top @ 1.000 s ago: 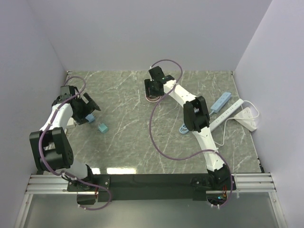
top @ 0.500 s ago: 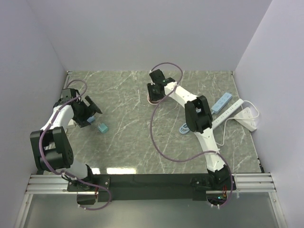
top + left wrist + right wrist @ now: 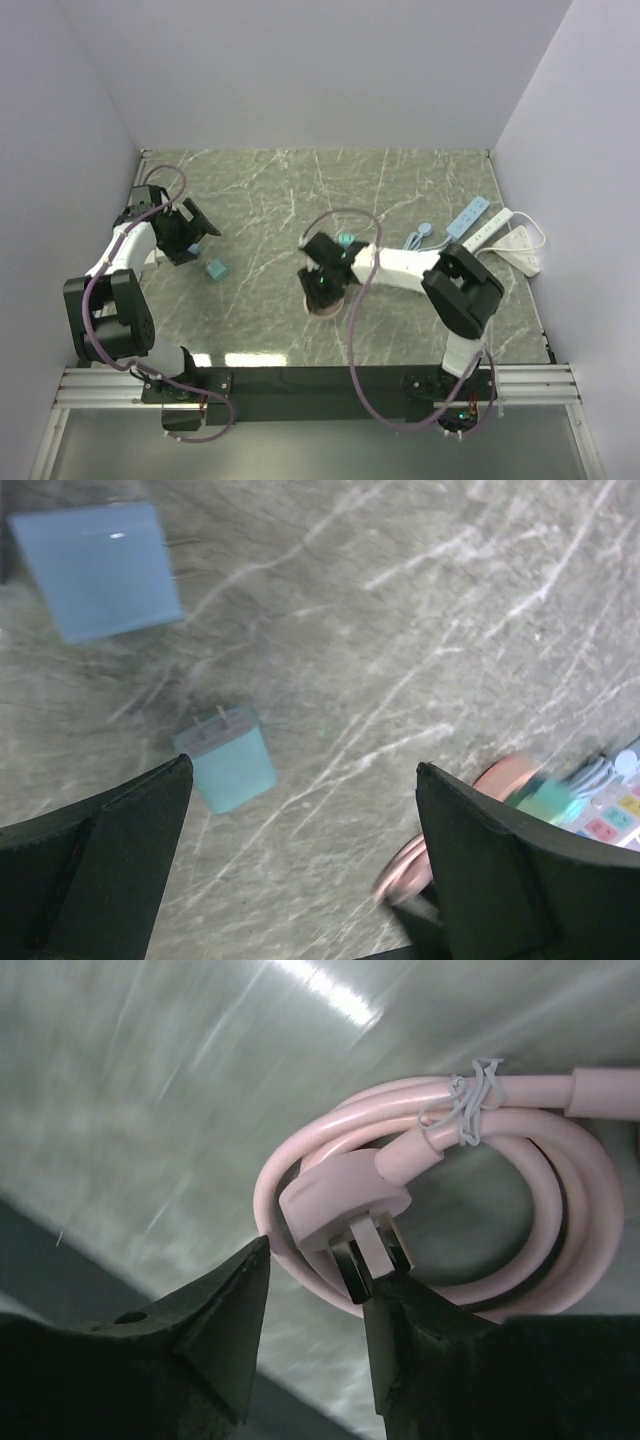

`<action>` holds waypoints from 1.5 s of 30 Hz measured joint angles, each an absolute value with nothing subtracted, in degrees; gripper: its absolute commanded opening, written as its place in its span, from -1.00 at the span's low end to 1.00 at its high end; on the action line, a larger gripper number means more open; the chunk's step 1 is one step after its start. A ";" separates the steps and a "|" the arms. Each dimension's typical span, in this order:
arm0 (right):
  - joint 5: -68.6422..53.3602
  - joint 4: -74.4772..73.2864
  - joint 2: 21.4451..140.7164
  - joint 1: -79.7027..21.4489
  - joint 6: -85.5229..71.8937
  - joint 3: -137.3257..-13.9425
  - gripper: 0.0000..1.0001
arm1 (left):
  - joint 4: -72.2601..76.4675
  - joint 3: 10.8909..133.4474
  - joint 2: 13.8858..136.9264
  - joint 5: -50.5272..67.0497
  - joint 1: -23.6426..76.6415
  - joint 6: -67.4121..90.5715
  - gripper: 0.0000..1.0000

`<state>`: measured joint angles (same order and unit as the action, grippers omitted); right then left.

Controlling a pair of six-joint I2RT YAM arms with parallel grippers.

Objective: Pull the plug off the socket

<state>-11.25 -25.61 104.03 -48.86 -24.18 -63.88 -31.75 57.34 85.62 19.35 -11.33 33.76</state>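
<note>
right arm swung back over the last second: right gripper (image 3: 325, 283) went from the 12 o'clock side of the table (image 3: 260, 195) to about 6 o'clock of centre, and the pink cord coil (image 3: 322, 308) came with it. left arm barely shifted.

plug (image 3: 340, 1205) lies across the coil, prongs bare, in no socket, well apart from the power strips (image 3: 490, 232) at the 3 o'clock edge. its prongs touch one fingertip (image 3: 410, 1330). jaws stand partly apart; i cannot tell whether they clamp anything.

left gripper (image 3: 192, 230) at 9 o'clock, fingers spread wide, holding nothing, near a teal adapter (image 3: 215, 270).
</note>
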 measured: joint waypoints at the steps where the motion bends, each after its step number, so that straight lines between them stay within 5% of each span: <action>1: -12.14 -25.69 102.67 -51.46 -25.08 -62.04 0.03 | -31.64 57.34 85.41 19.59 -10.98 33.78 0.99; 12: -12.49 -26.46 91.09 -52.77 -29.21 -60.71 0.71 | -30.48 59.40 84.27 20.45 2.28 34.28 0.99; 18: -12.38 -20.51 80.66 -43.35 -31.86 -61.41 0.73 | -29.39 63.99 85.38 19.42 13.58 36.27 0.99; 31: 11.16 -31.86 57.23 -28.62 -43.94 -52.21 0.80 | -33.87 84.40 102.67 10.52 34.17 36.60 0.99; 45: 7.84 -35.46 54.00 -21.37 -49.21 -38.22 0.82 | -44.23 92.16 110.87 -3.60 48.27 34.24 0.57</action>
<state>7.84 -35.46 54.00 -21.37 -49.21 -38.22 -44.23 92.16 110.87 -3.60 48.27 34.24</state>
